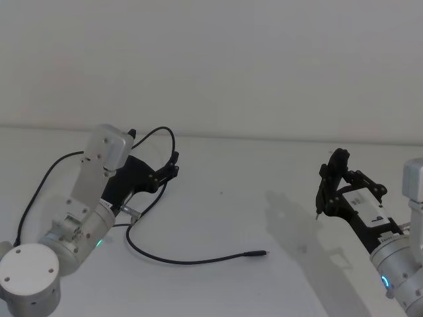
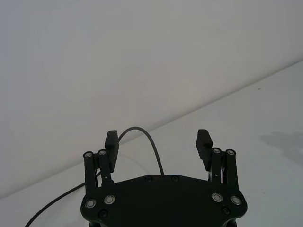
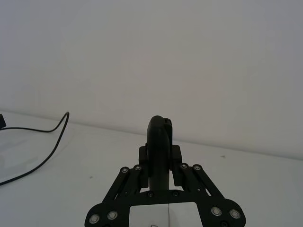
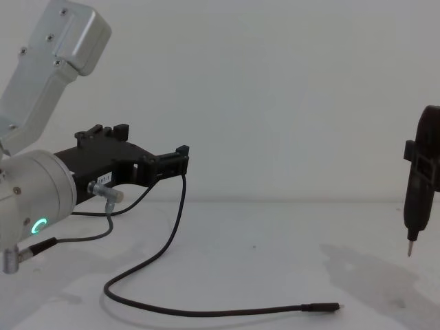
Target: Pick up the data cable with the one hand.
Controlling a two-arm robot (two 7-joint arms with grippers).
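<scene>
The data cable is a thin black cord lying in a curve on the white table, and its slim plug rests near the middle front. From there the cord climbs to my left gripper and arcs over it. In the left wrist view this gripper is open, with the cable looping across the gap between its fingers. From the chest the cable passes behind the left gripper. My right gripper hovers at the right, shut on a dark tool.
A thin grey wire with a silver cylindrical connector hangs beside the left wrist. The dark tool ends in a pointed metal tip held above the table at the right. A plain white wall stands behind the table.
</scene>
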